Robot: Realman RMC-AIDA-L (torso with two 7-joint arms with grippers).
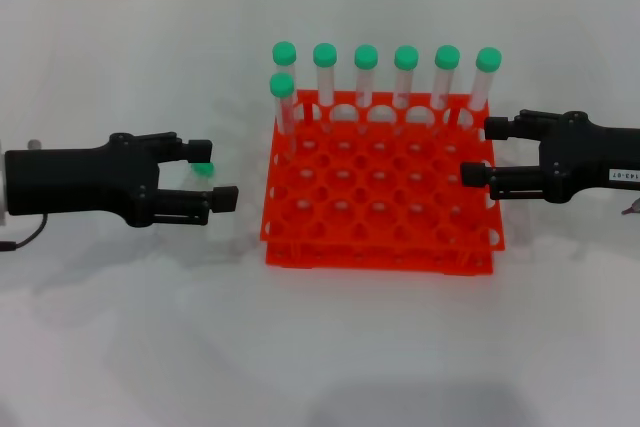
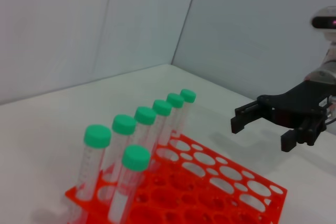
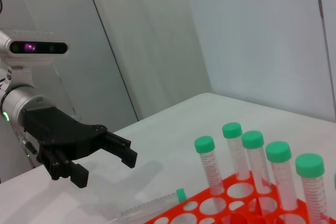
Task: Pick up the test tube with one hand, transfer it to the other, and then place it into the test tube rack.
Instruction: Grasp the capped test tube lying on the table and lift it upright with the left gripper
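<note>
The test tube (image 1: 204, 168) lies flat on the white table left of the rack; its green cap shows between the fingers of my left gripper. It also shows in the right wrist view (image 3: 157, 203), cap end toward the rack. My left gripper (image 1: 213, 175), black and unlabelled, is open above it and not closed on it; it also appears in the right wrist view (image 3: 105, 163). My right gripper (image 1: 483, 152), with a white label, is open and empty at the rack's right edge, also seen in the left wrist view (image 2: 262, 132). The orange-red test tube rack (image 1: 380, 247) stands at the centre.
Several identical green-capped tubes (image 1: 365, 72) stand upright along the rack's back row, with one more (image 1: 283, 97) in the second row at the left. The other holes are open. A grey wall runs behind the table.
</note>
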